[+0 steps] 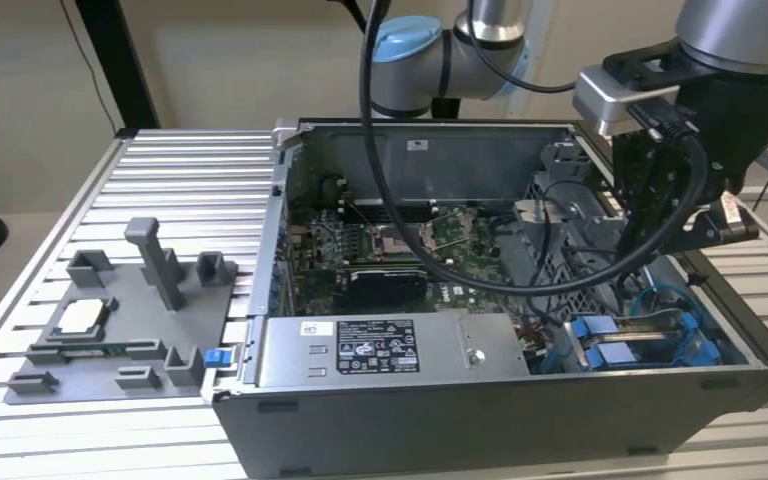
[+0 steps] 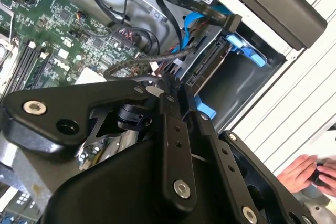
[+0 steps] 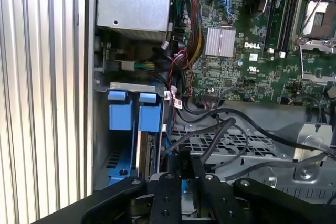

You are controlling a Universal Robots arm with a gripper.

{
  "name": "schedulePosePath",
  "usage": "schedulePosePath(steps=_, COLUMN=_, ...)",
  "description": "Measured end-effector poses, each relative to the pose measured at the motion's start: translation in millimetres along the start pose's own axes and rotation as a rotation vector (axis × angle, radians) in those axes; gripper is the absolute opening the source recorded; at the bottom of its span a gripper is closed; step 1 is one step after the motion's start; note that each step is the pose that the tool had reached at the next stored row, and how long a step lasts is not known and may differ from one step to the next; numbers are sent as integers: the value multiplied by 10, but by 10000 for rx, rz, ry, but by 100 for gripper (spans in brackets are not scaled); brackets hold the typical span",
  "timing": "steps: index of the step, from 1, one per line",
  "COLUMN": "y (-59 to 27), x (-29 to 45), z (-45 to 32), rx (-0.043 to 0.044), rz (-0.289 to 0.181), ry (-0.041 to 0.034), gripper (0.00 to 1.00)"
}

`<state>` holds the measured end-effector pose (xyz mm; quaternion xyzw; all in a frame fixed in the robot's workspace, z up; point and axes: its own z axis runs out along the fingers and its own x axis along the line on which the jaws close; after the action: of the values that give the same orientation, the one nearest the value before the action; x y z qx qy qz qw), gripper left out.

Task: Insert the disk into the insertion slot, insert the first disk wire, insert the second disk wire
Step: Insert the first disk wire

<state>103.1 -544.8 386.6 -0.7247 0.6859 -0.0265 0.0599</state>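
Exterior view gives us the open computer case (image 1: pixel 491 420). In the second wrist view the insertion slot (image 2: pixel 248 88) holds the disk (image 2: pixel 208 69), seated. In the first wrist view the gripper (image 3: pixel 186 178) has its jaws nearly closed on what looks like a disk wire plug (image 3: pixel 184 159). The cable's limp and the plug stiff and delicate, so we'd grip its body.

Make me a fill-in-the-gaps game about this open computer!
The plastic frames near the tool are coloured ___.
The motherboard is coloured ___.
In the exterior view, the grey fixture lies to the case's ___.
Missing words: blue, green, left.
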Motion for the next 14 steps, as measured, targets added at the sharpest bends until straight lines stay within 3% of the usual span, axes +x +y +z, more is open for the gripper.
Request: schedulePosePath(steps=14, y=-126, x=20, z=15, rx=-18, rz=1, ry=-1, gripper=0)
